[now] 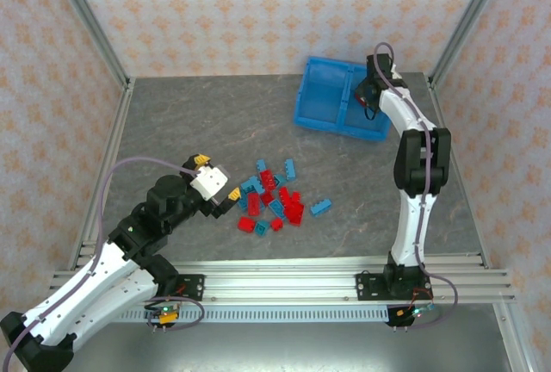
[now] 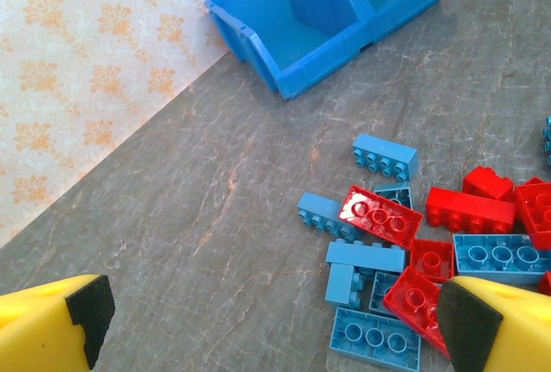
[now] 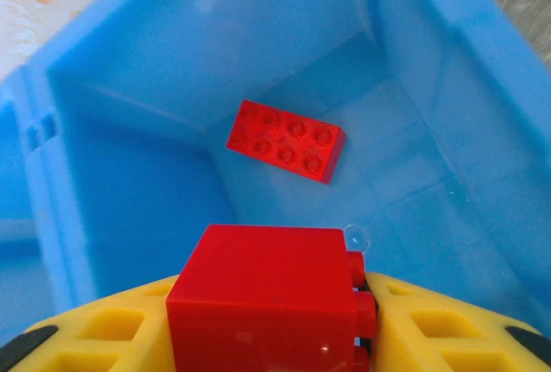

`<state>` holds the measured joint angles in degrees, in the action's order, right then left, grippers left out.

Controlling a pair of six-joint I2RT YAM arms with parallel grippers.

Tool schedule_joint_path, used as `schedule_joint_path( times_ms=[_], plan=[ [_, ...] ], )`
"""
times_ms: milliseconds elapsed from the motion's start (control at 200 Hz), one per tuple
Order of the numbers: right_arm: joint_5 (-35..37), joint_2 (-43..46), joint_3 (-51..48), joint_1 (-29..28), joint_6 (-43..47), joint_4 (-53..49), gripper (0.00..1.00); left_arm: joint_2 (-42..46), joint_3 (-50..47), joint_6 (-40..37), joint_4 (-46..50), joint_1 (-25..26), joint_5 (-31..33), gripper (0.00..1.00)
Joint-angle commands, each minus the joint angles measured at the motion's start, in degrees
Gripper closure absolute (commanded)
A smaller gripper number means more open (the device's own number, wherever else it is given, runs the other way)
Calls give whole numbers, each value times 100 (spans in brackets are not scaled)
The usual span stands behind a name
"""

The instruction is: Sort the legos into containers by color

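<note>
right arm: reaching far, wrist tipped down into bin [image 1: 337, 126], right compartment. right gripper [image 3: 269, 325] letting go of red brick [image 3: 263, 290]; second red brick [image 3: 287, 141] flat on the compartment floor beneath. left arm: folded low, left gripper [image 2: 277, 331] spread wide, just left of lego pile [image 1: 274, 200] on table [image 1: 172, 131].

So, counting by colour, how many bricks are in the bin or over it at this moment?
Red bricks: 2, one lying in the bin, one being let go by the right pincer over it
Blue bricks: 0 seen there, they lie on the table
Total: 2
</note>
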<state>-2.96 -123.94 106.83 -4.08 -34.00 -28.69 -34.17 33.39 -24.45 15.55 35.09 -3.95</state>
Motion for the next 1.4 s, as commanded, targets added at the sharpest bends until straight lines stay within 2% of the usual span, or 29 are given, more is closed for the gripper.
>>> schedule_joint_path(
  times_ms=[0, 215, 420, 601, 716, 846, 931, 996, 1076, 1121, 1161, 1221, 1321, 1396],
  plan=[
    [-107, -277, 509, 38, -298, -694, 49, 25, 124, 16, -100, -34, 120, 0],
    [-204, -297, 767, 38, -316, -861, 40, 22, 115, -42, -81, -29, 104, 0],
    [-359, 175, 425, 38, -170, -778, 39, 8, 115, -61, -96, -29, 87, 0],
    [-604, 1563, -1273, 15, -80, -171, 39, 15, 137, -71, -14, -29, -83, 0],
    [-715, 2803, -2580, -103, 115, -1, 38, -5, 144, -558, 280, -27, -787, 0],
    [-798, 4222, -3826, -363, 354, -330, 36, -110, 102, -1105, 547, -4, -1510, 0],
    [-823, 4905, -4354, -495, 513, -901, 35, -276, 80, -1248, 563, -2, -1780, 0],
    [-985, 5340, -4654, -578, 607, -1370, 35, -584, 163, -695, 274, 19, -1993, 0],
    [-1431, 5908, -5075, -630, 584, -1774, 35, -1317, 658, 694, -62, 250, -2180, 1],
    [-1764, 6225, -5305, -636, 467, -1946, 34, -1821, 1087, 1350, -79, 623, -1894, 1],
    [-1983, 6513, -5474, -634, 338, -2145, 32, -2289, 1471, 1837, -18, 1006, -1342, 1],
    [-2042, 6978, -5636, -638, 100, -2526, 27, -3047, 2013, 2411, 91, 1437, -880, 2],
    [-1730, 7744, -5690, -638, -262, -3348, 20, -4428, 2987, 3491, 387, 1717, -788, 9],
    [-1764, 8325, -5708, -638, -409, -3839, 17, -5334, 3600, 3794, 616, 1915, -812, 14]
  ],
)
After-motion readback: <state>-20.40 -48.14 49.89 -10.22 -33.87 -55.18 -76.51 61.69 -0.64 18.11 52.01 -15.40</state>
